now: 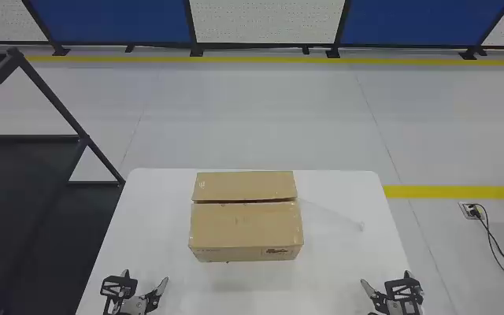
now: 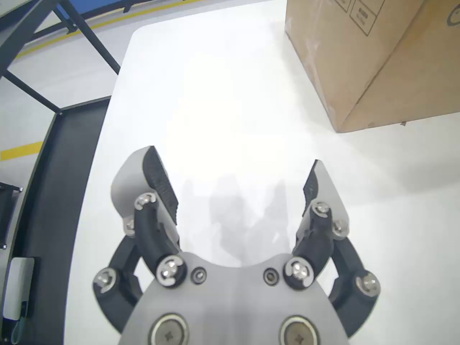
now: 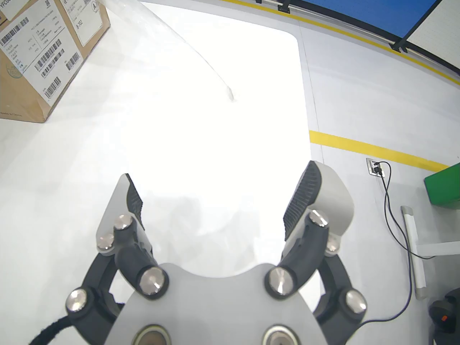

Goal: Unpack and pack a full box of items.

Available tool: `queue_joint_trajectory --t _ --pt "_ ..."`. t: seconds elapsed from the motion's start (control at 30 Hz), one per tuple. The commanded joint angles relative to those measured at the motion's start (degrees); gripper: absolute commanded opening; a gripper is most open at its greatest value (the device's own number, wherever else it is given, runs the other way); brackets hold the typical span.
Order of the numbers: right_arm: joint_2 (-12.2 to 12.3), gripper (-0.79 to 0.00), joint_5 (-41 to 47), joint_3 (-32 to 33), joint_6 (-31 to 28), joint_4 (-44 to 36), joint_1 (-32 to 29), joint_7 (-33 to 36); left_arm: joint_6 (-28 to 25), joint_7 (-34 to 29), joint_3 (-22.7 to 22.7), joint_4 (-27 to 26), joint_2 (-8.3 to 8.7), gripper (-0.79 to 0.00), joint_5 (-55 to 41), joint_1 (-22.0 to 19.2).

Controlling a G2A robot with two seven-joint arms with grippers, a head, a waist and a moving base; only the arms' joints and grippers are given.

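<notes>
The shut box is sitting mid-bench while the left claw and right claw are hanging at the near edge, both spread apart, seemingly ready to open it.

Box: we see matt brown cardboard with paper labels.
Table: smooth, white, slightly glossy.
Tape strip: clear glossy film.
Pads: ribbed matt black, metal-backed.

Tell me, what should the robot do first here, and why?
Probably move the right gripper toward the loose clear tape trailing from the cardboard box onto the table: the flaps are shut, and it and the left gripper hang open and empty, short of the box.
</notes>
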Motion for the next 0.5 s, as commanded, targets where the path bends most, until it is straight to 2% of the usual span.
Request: queue_joint_trajectory --t 0.0,0.17,0.3,0.47 --pt "-0.1 0.0 0.04 -0.39 -0.01 -0.99 -0.02 -0.38 -1.9 0.39 -1.03 0.24 0.09 0.0 -1.05 -0.37" --pt "-0.41 0.0 -0.39 -1.44 1.04 -4.84 -0.68 -0.75 -3.07 2.84 -4.15 0.2 0.12 0.0 -3.97 -0.87" --pt "-0.57 0.0 -0.59 -1.7 1.32 -8.36 -1.1 -0.22 -6.91 5.31 -6.74 0.59 0.37 0.0 -5.21 -1.55" --pt "-0.93 0.0 -2.25 -3.24 4.06 -12.5 -0.18 1.62 -11.92 9.92 -8.48 2.21 0.53 0.0 -8.29 -4.63"
